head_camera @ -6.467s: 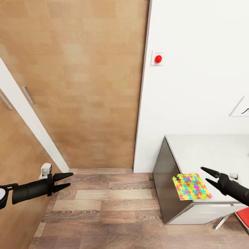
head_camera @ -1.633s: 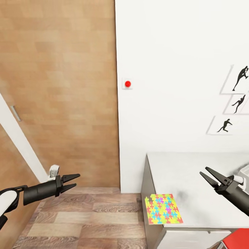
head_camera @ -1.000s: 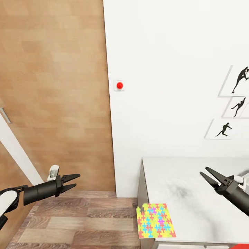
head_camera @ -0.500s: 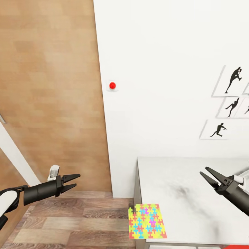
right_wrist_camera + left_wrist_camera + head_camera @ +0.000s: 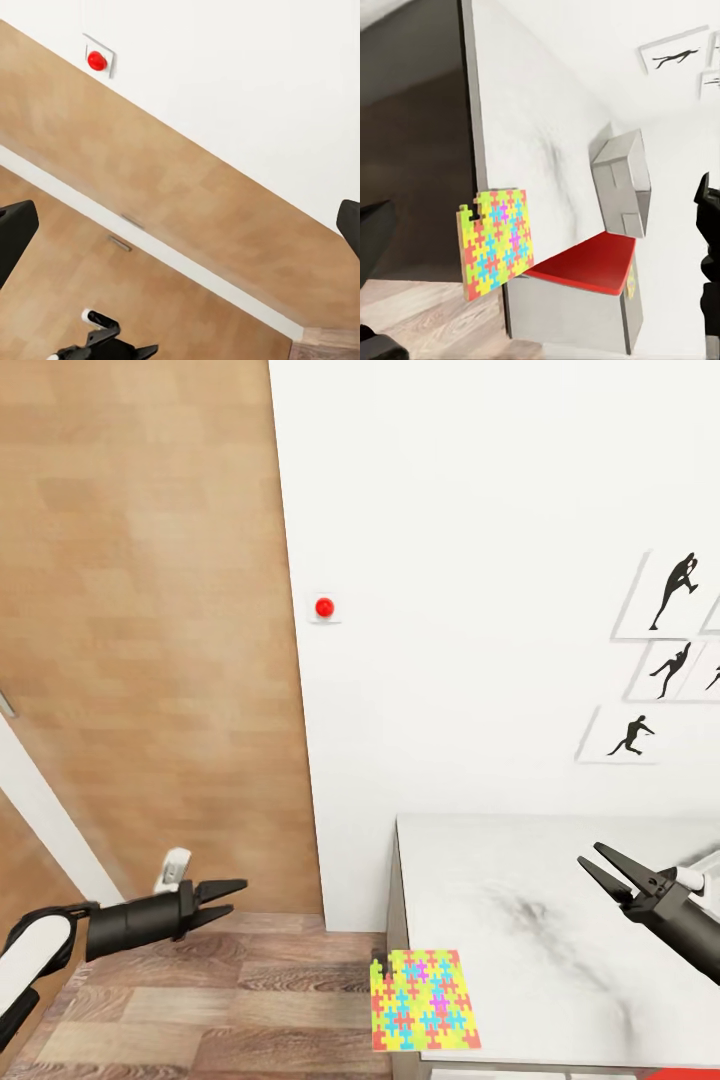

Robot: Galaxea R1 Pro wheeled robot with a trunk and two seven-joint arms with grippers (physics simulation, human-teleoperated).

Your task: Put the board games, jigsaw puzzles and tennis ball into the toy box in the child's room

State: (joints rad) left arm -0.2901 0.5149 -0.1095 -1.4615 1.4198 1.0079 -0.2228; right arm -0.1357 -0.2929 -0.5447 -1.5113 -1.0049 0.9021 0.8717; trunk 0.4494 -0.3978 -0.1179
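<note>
One jigsaw puzzle (image 5: 425, 1000) of yellow, blue, green and pink pieces lies on the near left corner of the table (image 5: 520, 900), with its edge slightly over the table's side. My right gripper (image 5: 598, 865) hangs open and empty above the table, to the right of the puzzle. Out over the wood floor to the left of the table, my left gripper (image 5: 228, 895) is also open and empty. The left wrist view shows the jigsaw puzzle (image 5: 497, 240), the table (image 5: 532, 127) and the grey toy box (image 5: 622, 176) farther along it.
A wooden sliding door (image 5: 140, 610) fills the left, beside a white wall with a red round button (image 5: 323, 607). Black sports silhouette prints (image 5: 665, 660) hang above the table. A red chair seat (image 5: 585, 262) sits under the table's front edge.
The head view swung right over the earlier frames, then held still. In the last half second my left gripper moved a little right and down. The right gripper kept its place.
</note>
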